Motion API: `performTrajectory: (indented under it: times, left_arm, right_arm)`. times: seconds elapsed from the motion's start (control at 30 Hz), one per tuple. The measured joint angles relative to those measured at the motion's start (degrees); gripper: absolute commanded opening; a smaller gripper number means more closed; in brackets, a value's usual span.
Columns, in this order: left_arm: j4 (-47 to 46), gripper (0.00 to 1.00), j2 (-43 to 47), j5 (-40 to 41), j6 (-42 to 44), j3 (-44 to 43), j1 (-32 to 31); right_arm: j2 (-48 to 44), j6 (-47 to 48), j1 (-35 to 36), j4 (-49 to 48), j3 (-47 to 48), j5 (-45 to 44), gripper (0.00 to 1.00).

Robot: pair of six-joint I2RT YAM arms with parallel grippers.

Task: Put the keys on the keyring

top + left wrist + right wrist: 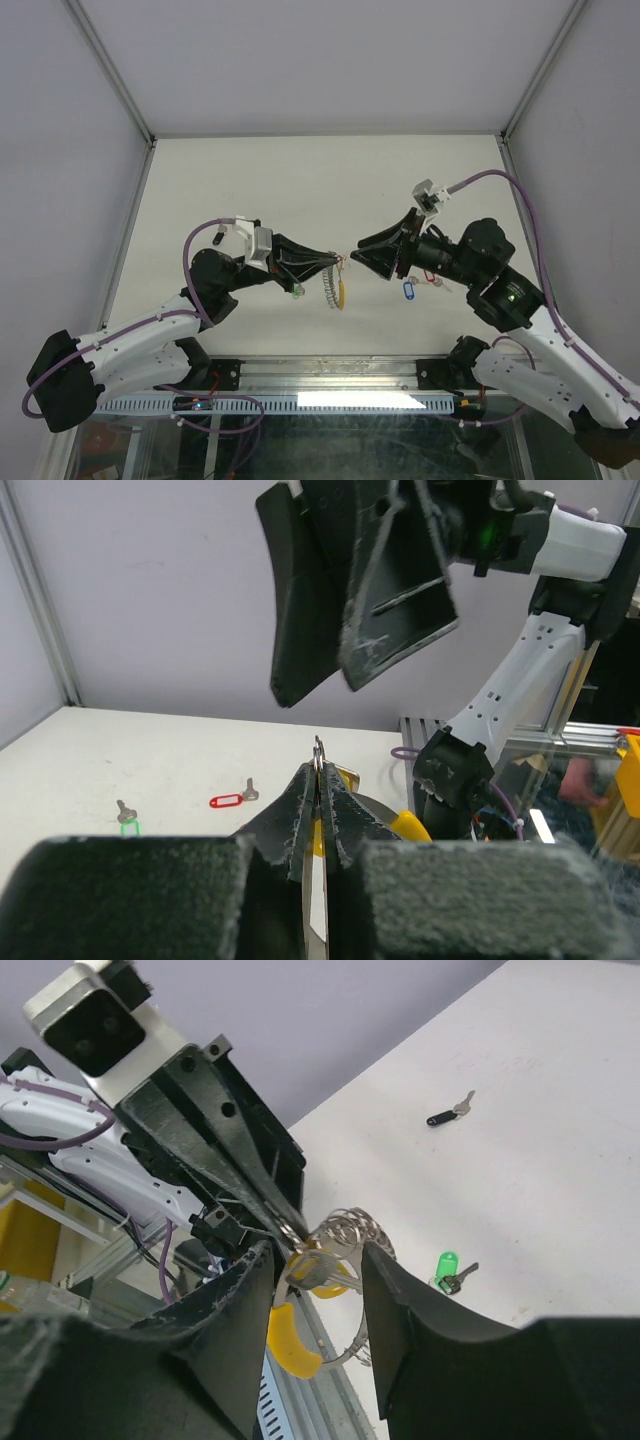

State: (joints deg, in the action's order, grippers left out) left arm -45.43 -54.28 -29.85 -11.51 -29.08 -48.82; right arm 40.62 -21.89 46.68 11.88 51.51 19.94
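Nearest the arm bases, the keyring hangs from the left gripper, whose fingers are pinched tight on the ring's thin wire, the yellow segment lowest. A green-tagged key lies on the table just beside it, and a blue-tagged key and a red-tagged key lie under the right arm. Tip to tip with the left one, the right gripper has its fingers well parted and grips nothing. The ring's top sits just short of that gap with a silvery piece that may be a threaded key, though the clutter there makes this unsure. Farther out lies a black-tagged key. The step in hand looks like presenting the ring for loading. Next, the right gripper would need to close on the ring's top while the left keeps the ring steady.
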Motion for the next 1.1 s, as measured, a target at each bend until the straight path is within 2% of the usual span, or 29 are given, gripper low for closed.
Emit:
performTrajectory:
  times: [0.13,0.23,0.4,0.8,1.1]
  left_arm:
    - [0.0,0.0,0.0,0.0,-0.1,0.0,0.0]
    - [0.2,0.0,0.0,0.0,-0.1,0.0,0.0]
    - [0.7,0.0,0.0,0.0,-0.1,0.0,0.0]
    - [0.8,0.0,-0.1,-0.1,0.0,0.0,0.0]
    - [0.8,0.0,-0.6,-0.2,0.0,0.0,0.0]
  right_arm:
    - [0.6,-3.9,-7.4,-2.4,-2.7,7.1,0.4]
    - [1.5,-6.3,-10.2,-4.3,-3.8,11.4,0.39]
    - [2.8,-8.2,-10.4,-6.8,-4.3,16.3,0.32]
    - [6.0,-9.3,-10.5,-9.2,-4.3,21.2,0.32]
    - [7.4,-9.7,-10.5,-9.7,-4.6,22.6,0.19]
